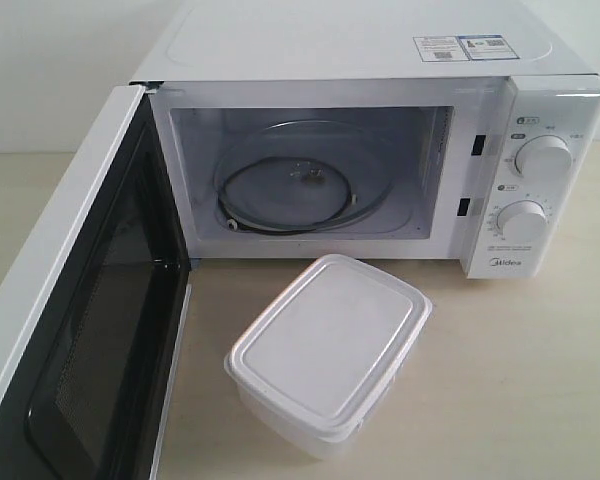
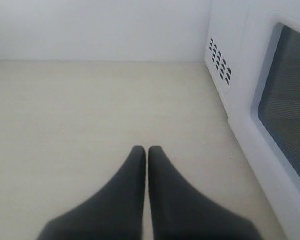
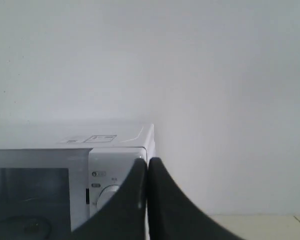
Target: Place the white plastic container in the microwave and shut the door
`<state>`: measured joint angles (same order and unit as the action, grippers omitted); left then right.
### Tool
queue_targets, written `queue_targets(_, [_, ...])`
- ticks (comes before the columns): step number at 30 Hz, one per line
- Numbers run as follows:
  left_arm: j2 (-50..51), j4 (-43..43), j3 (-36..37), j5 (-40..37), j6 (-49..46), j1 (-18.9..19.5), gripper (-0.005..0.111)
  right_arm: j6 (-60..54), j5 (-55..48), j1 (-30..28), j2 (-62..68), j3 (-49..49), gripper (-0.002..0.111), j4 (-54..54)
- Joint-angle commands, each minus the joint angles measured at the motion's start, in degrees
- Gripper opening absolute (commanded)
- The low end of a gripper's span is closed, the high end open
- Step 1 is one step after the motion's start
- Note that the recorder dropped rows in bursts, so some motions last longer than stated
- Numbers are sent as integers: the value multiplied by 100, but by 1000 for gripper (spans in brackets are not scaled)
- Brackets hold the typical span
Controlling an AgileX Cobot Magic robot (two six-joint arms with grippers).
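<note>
From the exterior view, the microwave [image 1: 380, 60] stands open, its door [image 1: 90, 300] swung wide out to the left. The glass turntable [image 1: 300, 185] lies bare inside. The white plastic container [image 1: 325, 345] sits lidded on the table [image 1: 520, 380], just in front of the cavity and a little right of its middle. It lies askew to the oven's front, one corner pointing in toward the opening. Neither of my grippers shows here. With the door walling off the left side, I judge my right arm has the freer line to the box. The name Midea [image 1: 507, 263] reads under the lower of the two dials [image 1: 523, 220]. The stickers [image 1: 460, 46] on top and the dial markings are too small to read.

In my left wrist view, my left gripper [image 2: 147, 150] has its fingers pressed together and holds nothing. It hangs over bare table [image 2: 90, 110], near the outer face of the door [image 2: 285, 100] with its dark window. The vents [image 2: 219, 61] show beyond. The container is out of sight here, and there is no writing.

In my right wrist view, my right gripper [image 3: 147, 161] is likewise pressed together and empty. It is raised about level with the microwave's [image 3: 120, 145] control panel, facing one dial [image 3: 109, 192]. The box is not in frame. I judge it lies lower, in front of the oven, so I must come down to it. The top sticker [image 3: 97, 138] is blurred.
</note>
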<state>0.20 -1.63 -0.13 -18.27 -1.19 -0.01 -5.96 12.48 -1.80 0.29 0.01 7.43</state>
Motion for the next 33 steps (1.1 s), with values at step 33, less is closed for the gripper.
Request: queue_targets(33, [-20, -71, 13, 21, 38, -52, 4, 1035, 1062, 88, 4117, -1126, 0, -1123])
